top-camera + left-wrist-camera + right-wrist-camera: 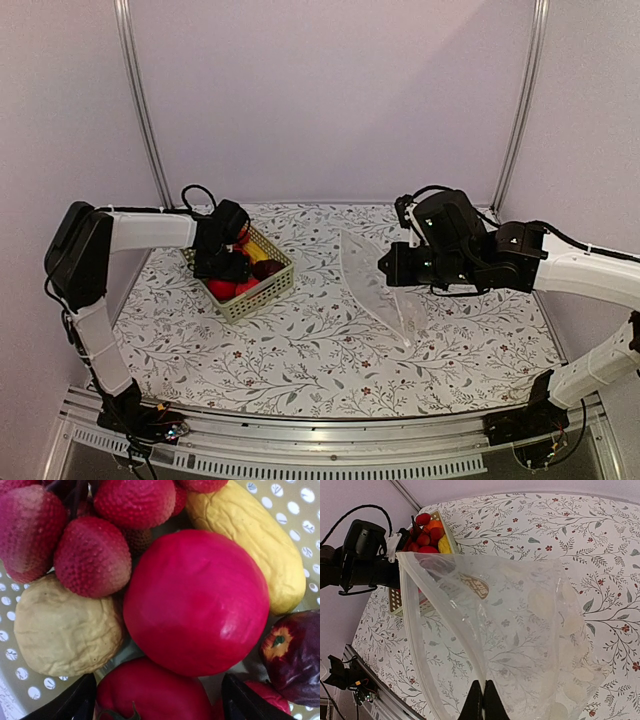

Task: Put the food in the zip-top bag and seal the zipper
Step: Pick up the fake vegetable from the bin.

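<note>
Over right, the large clear crinkly zip-top bag gapes, whitish zipper strip unsealed, edge pinched by the right gripper; left, red and yellow toy fruits fill the pale green perforated basket under the spread left gripper.

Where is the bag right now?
In the top view, the bag is centre-right over the table, right of the basket, its edge pinched in the right hand.
</note>
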Controlling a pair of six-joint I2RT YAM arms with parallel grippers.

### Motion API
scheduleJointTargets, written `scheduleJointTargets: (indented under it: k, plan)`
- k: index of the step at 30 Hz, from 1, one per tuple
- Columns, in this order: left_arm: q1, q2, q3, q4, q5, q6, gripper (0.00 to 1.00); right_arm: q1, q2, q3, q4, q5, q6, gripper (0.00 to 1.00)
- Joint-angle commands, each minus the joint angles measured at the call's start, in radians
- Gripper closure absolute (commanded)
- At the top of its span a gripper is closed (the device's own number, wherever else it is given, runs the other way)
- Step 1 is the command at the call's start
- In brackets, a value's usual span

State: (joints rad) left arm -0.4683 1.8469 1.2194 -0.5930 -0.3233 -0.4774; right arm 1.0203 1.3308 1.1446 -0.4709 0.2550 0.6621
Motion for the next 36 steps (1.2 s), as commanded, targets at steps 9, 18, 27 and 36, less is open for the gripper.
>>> scheduleJointTargets:
  k: [9,18,27,36]
  plan:
    - [0.008,-0.036,-0.030,-0.029,0.015,-0.011,0.30,0.005,0.014,-0.005,0.003,-0.006,0.001,1.00]
    - [0.000,-0.256,-0.077,-0.010,-0.009,-0.003,0.31,0.005,0.018,0.004,-0.003,-0.008,-0.004,1.00]
    - [-0.061,-0.490,-0.127,0.054,0.109,0.029,0.32,0.005,0.032,0.032,-0.007,-0.029,-0.010,1.00]
    - [-0.212,-0.706,-0.143,0.207,0.381,0.012,0.32,0.006,0.047,0.061,-0.006,-0.049,-0.016,1.00]
